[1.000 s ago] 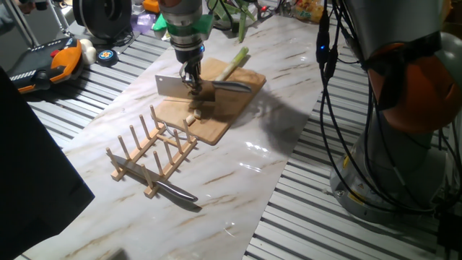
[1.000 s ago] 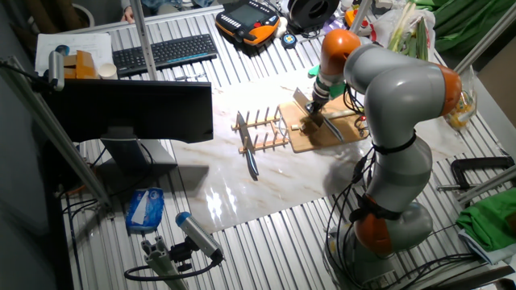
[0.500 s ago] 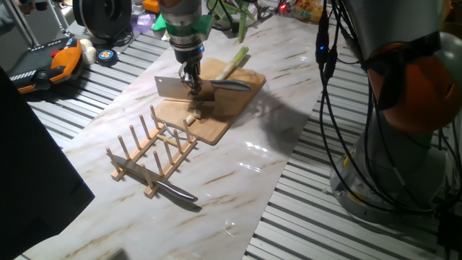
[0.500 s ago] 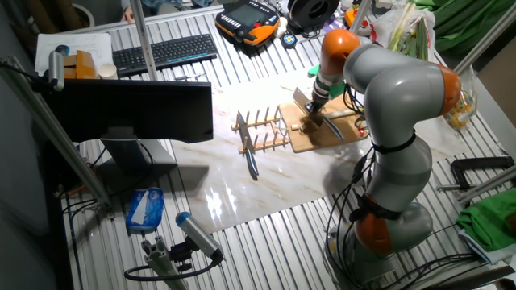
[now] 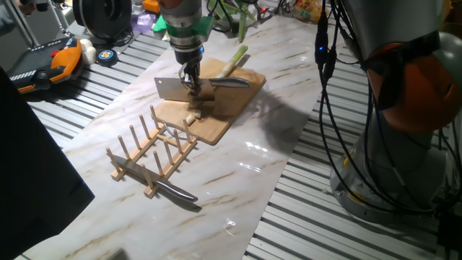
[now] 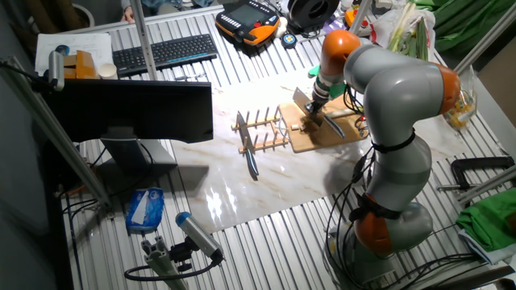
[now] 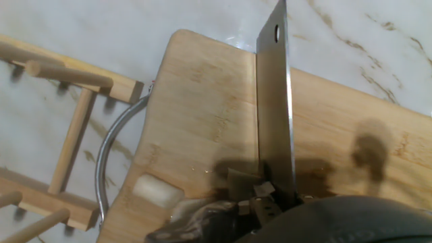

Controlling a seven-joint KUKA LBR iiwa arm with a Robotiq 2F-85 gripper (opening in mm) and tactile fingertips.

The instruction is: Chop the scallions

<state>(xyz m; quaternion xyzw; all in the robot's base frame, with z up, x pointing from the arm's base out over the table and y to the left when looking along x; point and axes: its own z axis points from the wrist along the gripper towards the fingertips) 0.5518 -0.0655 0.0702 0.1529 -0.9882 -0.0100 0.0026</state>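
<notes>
Cleaver [image 5: 175,89], clamped in the gripper [image 5: 192,79], has lowered slightly, blade toward nine o'clock over the board [image 5: 216,119]. Scallion [image 5: 232,61] lies at one o'clock, a chunk [image 5: 191,118] below; another chop looks due.

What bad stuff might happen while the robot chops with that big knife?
The gripper holds the cleaver above the cutting board. A cut piece lies near the board's edge, so a chop might knock it off. The scallion sticks out past the far edge and may roll. The wooden rack sits close by and could get bumped.
</notes>
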